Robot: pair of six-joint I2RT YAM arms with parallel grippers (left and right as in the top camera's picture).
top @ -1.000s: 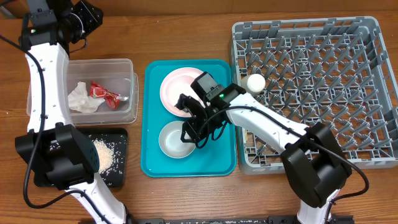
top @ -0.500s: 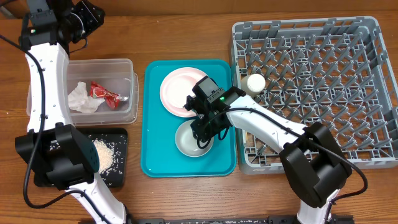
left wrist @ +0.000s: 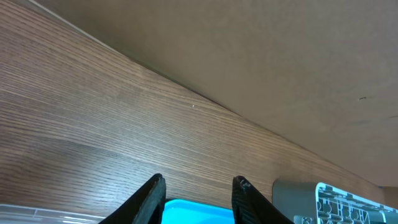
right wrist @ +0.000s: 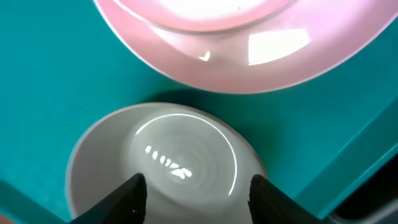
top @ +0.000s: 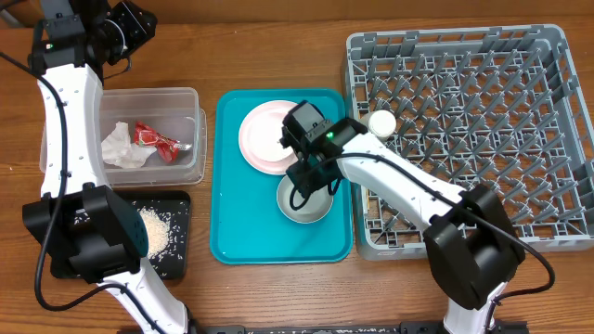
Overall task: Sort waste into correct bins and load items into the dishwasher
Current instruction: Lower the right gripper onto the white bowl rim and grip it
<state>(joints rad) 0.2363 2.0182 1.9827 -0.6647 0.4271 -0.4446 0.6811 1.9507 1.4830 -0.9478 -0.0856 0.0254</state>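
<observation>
The right end effector (top: 311,186) hangs low over the light grey bowl (top: 307,210), which sits on the teal tray (top: 237,232) just below the large pink plate (top: 263,139), in the middle of the overhead frame. In the right wrist view its 2 fingers (right wrist: 132,198) are spread wide at the bottom edge, 1 over the bowl's left inner side and the other at its right rim. The end effector is released, not clenched, though I cannot tell whether the tips touch the bowl. The white cup (top: 380,122) stands at the left edge of the grey dish rack (top: 483,121), which fills the right side. At left, the clear tub (top: 188,100) holds the crumpled napkin (top: 119,147) and the red wrapper (top: 153,137). Below it, the black tray (top: 178,200) holds the white grains (top: 153,232). The left end effector (left wrist: 199,202) is raised at the upper left of the overhead frame, released, with nothing between its fingers, above the bare wooden surface (top: 278,56).
</observation>
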